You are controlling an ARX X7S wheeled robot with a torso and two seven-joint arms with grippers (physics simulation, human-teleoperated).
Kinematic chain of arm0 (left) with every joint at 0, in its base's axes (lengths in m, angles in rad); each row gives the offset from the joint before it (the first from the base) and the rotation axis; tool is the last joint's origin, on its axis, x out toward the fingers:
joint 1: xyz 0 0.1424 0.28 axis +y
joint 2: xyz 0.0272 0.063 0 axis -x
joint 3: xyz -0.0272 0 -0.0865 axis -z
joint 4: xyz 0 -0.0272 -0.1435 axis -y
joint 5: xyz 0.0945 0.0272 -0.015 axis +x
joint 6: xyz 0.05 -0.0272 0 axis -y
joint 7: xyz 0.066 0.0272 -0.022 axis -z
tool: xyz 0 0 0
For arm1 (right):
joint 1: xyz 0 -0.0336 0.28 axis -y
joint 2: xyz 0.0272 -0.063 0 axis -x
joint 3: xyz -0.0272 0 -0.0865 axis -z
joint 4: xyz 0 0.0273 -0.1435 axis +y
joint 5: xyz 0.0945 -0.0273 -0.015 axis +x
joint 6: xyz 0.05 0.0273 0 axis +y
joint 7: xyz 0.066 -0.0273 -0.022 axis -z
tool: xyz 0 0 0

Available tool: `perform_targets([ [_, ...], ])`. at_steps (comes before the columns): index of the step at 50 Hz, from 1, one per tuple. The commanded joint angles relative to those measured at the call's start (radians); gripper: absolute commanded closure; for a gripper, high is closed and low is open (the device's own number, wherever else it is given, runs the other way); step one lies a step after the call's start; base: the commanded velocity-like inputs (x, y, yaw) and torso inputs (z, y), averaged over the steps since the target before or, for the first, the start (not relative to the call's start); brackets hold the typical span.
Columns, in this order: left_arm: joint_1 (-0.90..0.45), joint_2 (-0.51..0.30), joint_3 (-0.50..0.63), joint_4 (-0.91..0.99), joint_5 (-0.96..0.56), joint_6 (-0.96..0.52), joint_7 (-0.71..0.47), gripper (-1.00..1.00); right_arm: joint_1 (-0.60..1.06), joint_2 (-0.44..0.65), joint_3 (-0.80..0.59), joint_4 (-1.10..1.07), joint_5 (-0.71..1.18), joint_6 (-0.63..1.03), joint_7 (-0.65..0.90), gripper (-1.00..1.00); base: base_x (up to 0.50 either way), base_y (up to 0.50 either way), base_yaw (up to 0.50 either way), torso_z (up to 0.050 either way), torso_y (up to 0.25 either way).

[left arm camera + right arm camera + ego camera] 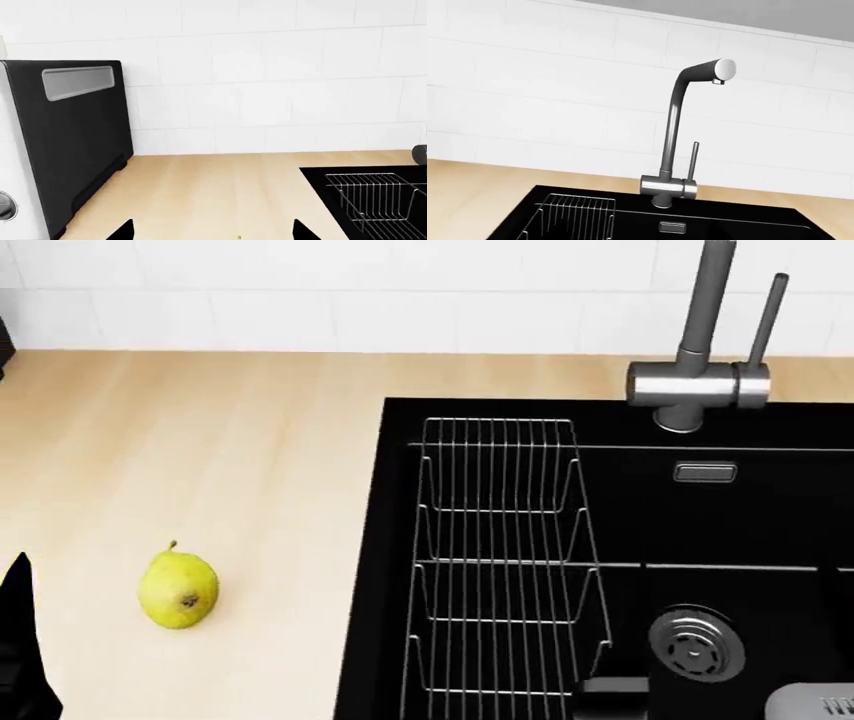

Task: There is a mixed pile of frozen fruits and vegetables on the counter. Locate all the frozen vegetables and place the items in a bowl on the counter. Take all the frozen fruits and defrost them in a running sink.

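A yellow pear [178,587] with a thin stem lies alone on the beige counter [200,440], left of the black sink [721,520]. In the left wrist view, my left gripper [213,231] is open: two black fingertips [123,231] stand wide apart over bare counter, with nothing between them. A black part of that arm [19,640] shows just left of the pear. My right gripper's black fingertips show apart at the bottom of the right wrist view; a grey piece of the right arm [811,703] sits over the sink. The bowl, the frozen vegetables and the pile are out of view.
The sink holds a wire rack [501,560] on its left side and a round steel drain [694,642]. A tall grey faucet [675,145] stands behind it, with no water showing at the spout. A black appliance [67,140] stands at the counter's far left, against white wall tiles.
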Motion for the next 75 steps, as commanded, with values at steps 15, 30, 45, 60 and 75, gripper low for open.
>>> perform_targets([
  [15,0.012,0.001,-0.045,0.016,-0.017,0.013,0.012,-1.00,0.008,-0.017,0.004,-0.005,-0.019,0.006,-0.028,-1.00,0.00,0.50,0.00,0.000,0.000],
  [30,0.008,-0.002,-0.040,0.016,-0.033,0.015,0.003,-1.00,0.013,-0.025,-0.019,0.009,-0.007,0.004,-0.048,-1.00,0.00,0.22,0.00,0.000,0.000],
  [45,0.005,-0.015,-0.049,0.008,-0.061,0.017,-0.004,-1.00,0.394,-0.124,-0.217,0.135,0.158,0.213,-0.162,-1.00,0.00,0.00,0.00,0.000,0.000],
  [60,0.011,-0.012,-0.044,0.006,-0.053,0.032,-0.002,-1.00,0.661,-0.329,-0.464,0.370,0.079,0.352,-0.331,-1.00,0.00,0.00,0.00,0.000,0.000],
  [75,0.049,-0.025,-0.063,0.037,-0.061,0.057,0.004,-1.00,0.752,-0.444,-0.630,0.613,-0.054,0.328,-0.512,-1.00,0.00,0.00,0.00,0.000,0.000],
])
